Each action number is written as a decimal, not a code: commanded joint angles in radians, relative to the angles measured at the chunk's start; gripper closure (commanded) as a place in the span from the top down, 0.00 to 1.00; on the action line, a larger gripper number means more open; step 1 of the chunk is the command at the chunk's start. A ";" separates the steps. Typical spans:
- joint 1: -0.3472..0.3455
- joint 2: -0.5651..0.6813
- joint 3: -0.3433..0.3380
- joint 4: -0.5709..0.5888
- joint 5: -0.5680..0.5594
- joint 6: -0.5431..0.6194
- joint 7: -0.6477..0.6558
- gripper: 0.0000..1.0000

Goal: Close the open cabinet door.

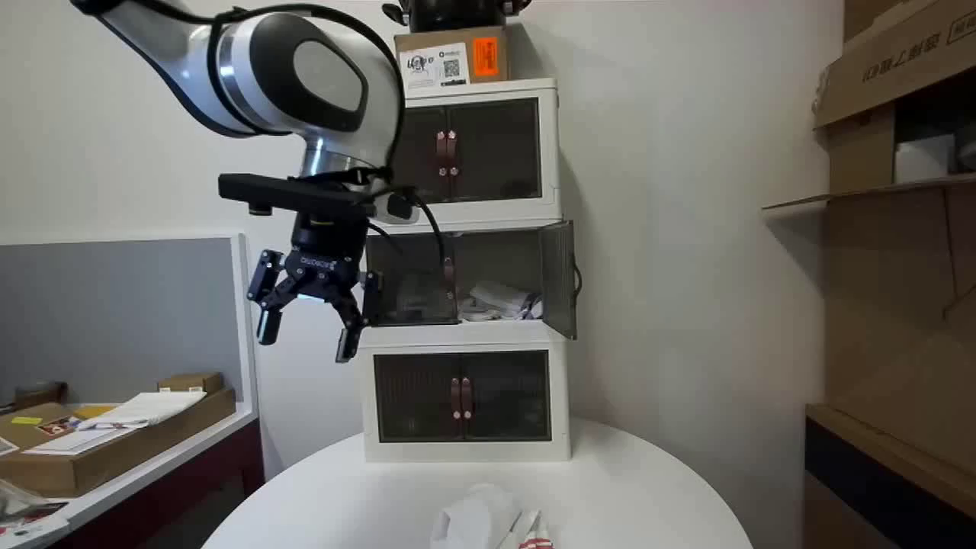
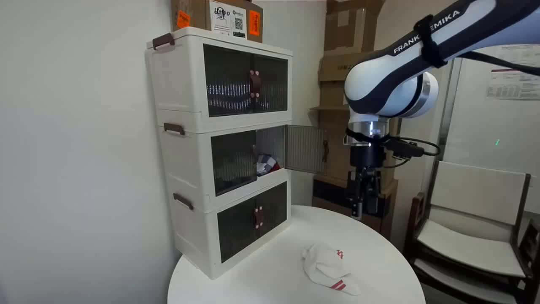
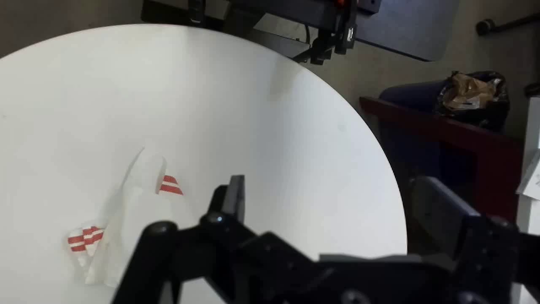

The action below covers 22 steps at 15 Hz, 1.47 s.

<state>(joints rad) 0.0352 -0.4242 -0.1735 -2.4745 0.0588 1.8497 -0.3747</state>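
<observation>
The cabinet door [image 1: 558, 279] is a dark tinted ribbed panel with a brown handle on the middle tier of the white cabinet [image 1: 560, 396]. It stands swung open, outward from the front, in both exterior views [image 2: 304, 148]. The tier's matching leaf [image 1: 412, 286] is shut, and folded cloths [image 1: 499, 299] show inside the opening. My gripper [image 1: 307, 337] is open and empty, pointing down in the air, apart from the door. It also shows in an exterior view [image 2: 364, 207] and in the wrist view [image 3: 335, 194]. The wrist view does not show the cabinet.
The cabinet stands on a round white table [image 2: 253, 291]. A white cloth with red stripes [image 2: 327, 268] lies on the table. Cardboard boxes [image 1: 892, 305] stand beyond the door's side. A desk with flat boxes [image 1: 145, 435] and a chair [image 2: 472, 236] stand near the table.
</observation>
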 commanded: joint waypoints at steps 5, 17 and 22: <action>-0.020 0.012 0.017 0.053 -0.025 0.033 -0.038 1.00; -0.068 0.185 -0.079 0.410 -0.100 0.193 -0.294 1.00; -0.106 0.322 -0.128 0.589 0.007 0.226 -0.447 1.00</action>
<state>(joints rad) -0.0495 -0.2074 -0.2850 -2.0189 -0.0015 2.0745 -0.7267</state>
